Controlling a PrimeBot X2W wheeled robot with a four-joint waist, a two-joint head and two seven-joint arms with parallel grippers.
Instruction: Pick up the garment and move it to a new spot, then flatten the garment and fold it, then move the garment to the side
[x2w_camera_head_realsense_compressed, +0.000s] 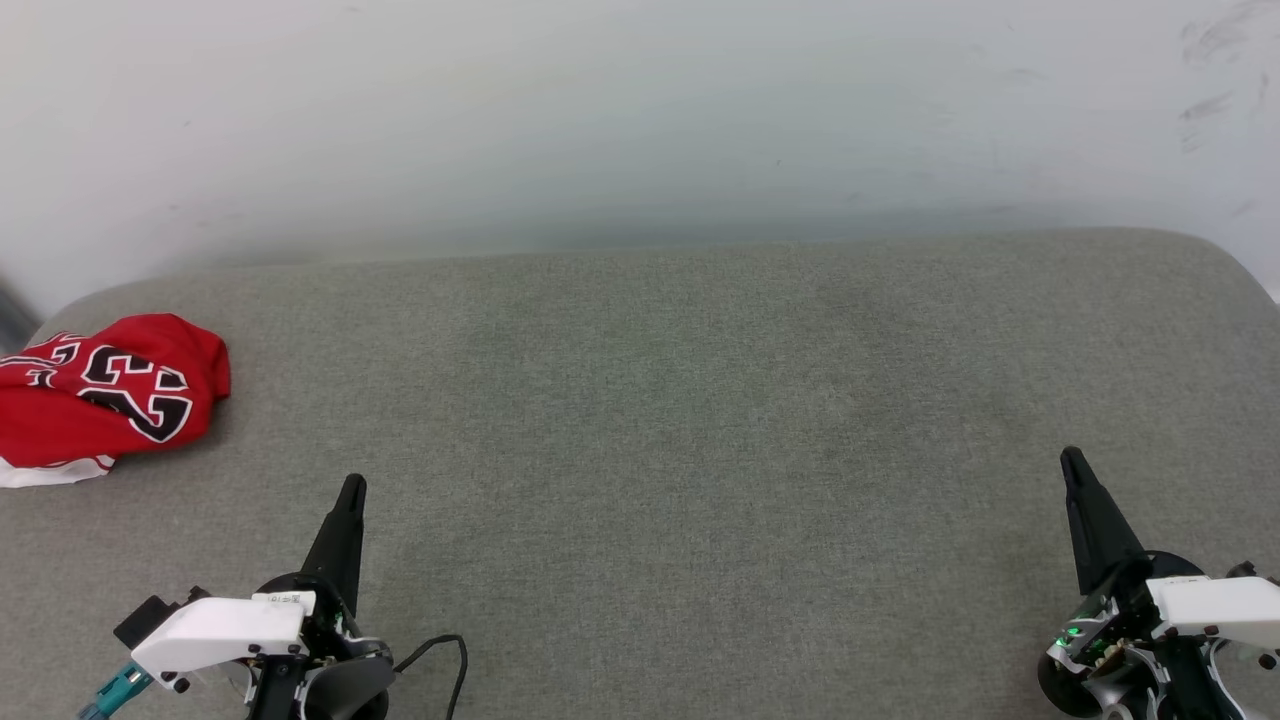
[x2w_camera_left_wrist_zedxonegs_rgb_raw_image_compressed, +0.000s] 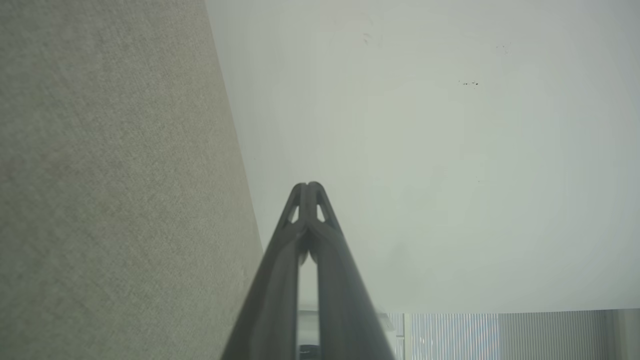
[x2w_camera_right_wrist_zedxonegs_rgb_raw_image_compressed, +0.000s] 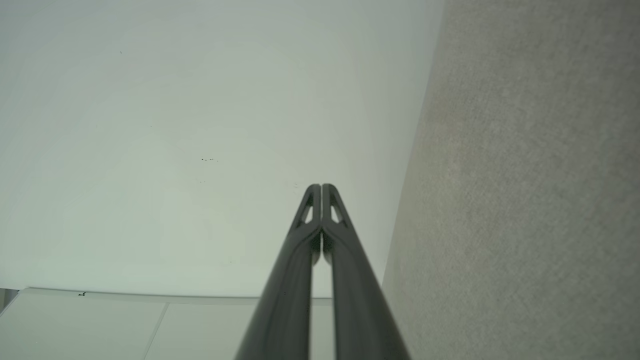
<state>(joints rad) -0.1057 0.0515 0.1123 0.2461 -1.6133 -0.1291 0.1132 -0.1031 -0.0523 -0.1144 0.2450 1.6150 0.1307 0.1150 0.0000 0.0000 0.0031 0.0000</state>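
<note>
The garment is a red jersey with black white-outlined lettering and a 23, bunched in a heap at the far left of the grey cushion, a white edge showing at its lower left. My left gripper is at the lower left, to the right of and nearer than the heap, fingers together with nothing between them. At the lower right my right gripper is also shut and holds nothing. Each wrist view looks along its own closed fingers, left gripper and right gripper, toward the wall.
A pale wall stands right behind the cushion's back edge. The cushion's rounded corners lie at the far left and far right. A black cable loops on the cushion beside my left wrist.
</note>
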